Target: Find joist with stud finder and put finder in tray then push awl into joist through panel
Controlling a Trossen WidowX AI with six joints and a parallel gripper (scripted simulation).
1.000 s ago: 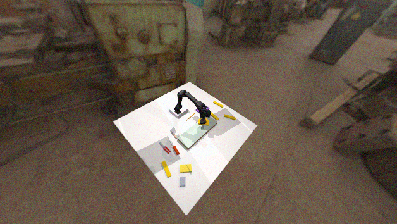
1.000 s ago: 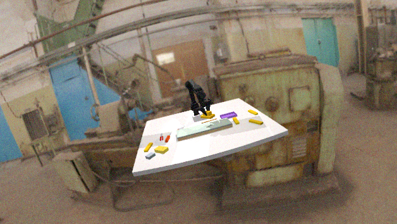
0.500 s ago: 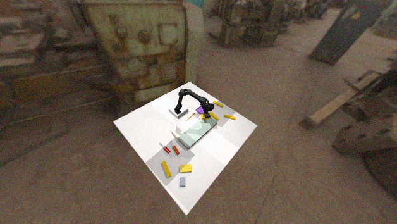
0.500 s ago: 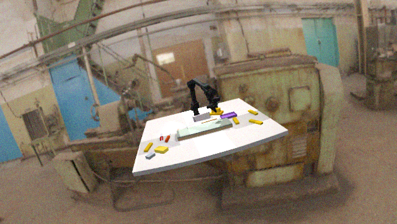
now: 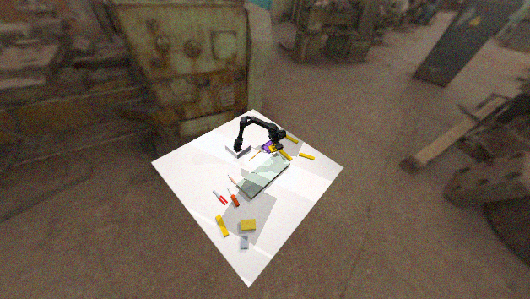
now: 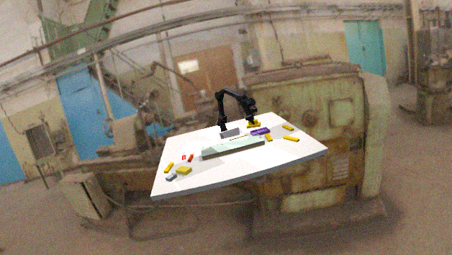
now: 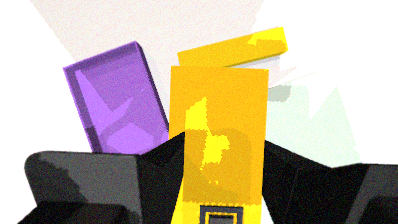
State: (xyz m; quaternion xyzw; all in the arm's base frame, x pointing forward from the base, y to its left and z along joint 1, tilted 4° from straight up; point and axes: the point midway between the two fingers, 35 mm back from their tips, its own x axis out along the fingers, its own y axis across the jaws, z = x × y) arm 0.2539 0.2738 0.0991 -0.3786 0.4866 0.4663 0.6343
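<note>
My gripper is shut on the yellow stud finder, held above the table. The purple tray shows empty in the wrist view, left of the stud finder; its near end is hidden by a finger. The pale green floor panel lies on the table, partly behind the right finger in the wrist view. An orange-red handled tool, possibly the awl, lies off the panel's near-left end.
Yellow bars lie near the tray and panel. A thin pencil-like stick lies beside the panel. Red-handled pliers, a yellow block and a grey block lie farther off.
</note>
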